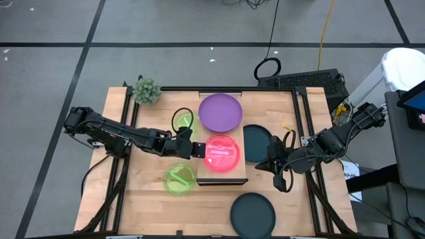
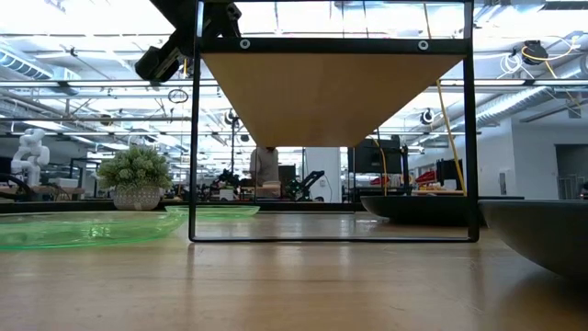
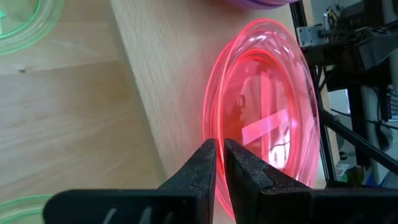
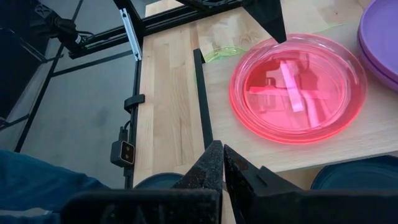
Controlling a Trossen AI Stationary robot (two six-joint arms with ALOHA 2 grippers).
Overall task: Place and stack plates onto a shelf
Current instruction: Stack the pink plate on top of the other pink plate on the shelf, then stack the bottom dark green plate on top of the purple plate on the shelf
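The light-wood shelf point(image 1: 204, 99) stands mid-table. A purple plate point(image 1: 220, 111) lies on its far part and a translucent pink plate point(image 1: 222, 154) on its near part; doubled rims suggest each is a stack of two. Two neon green plates point(image 1: 183, 120) point(image 1: 178, 179) rest on the table left of the shelf. Two dark teal plates point(image 1: 255, 141) point(image 1: 252, 214) rest to its right and near right. My left gripper point(image 1: 199, 149) is at the pink plate's left rim. My right gripper point(image 1: 264, 164) is shut, hovering right of the shelf between the teal plates. My left gripper holds the pink plate point(image 3: 267, 106) by its left rim point(image 3: 214, 134), pinched between the two fingers point(image 3: 205, 168). The fingers come in from the table's left, slanting slightly down. The plate lies flat on the shelf point(image 3: 168, 74).
A small potted plant point(image 1: 147, 90) stands at the table's far left corner. The shelf's black frame legs point(image 2: 193, 138) reach down to the tabletop. Bare wood lies along the near edge left of the near teal plate. A person stands in the room behind point(image 2: 266, 165).
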